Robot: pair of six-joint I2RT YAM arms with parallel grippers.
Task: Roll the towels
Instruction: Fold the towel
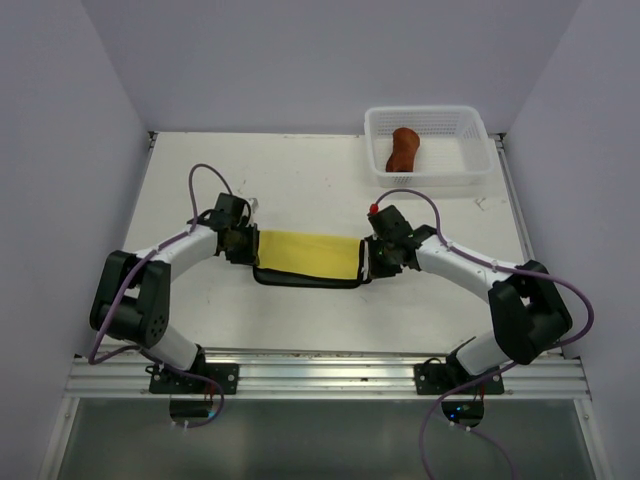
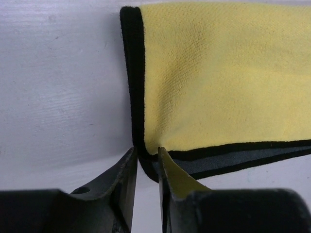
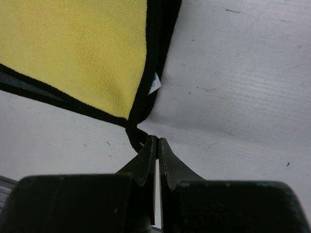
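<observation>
The yellow towel [image 1: 308, 255] with dark edging lies folded into a long strip on the table between my two arms. At its left end my left gripper [image 1: 252, 247] stands open by a narrow gap. In the left wrist view the towel [image 2: 218, 73] has its near black corner lying between that gripper's [image 2: 146, 150] tips. My right gripper [image 1: 367, 260] is at the strip's right end. In the right wrist view it [image 3: 156, 140] is shut on the towel's [image 3: 73, 48] black corner edging. The rust-brown towel [image 1: 403, 150] lies bunched in the basket.
A white mesh basket [image 1: 470, 165] stands at the table's back right corner. A small white label [image 3: 154, 83] pokes out of the yellow towel's right edge. Purple walls close in the table on the left, back and right.
</observation>
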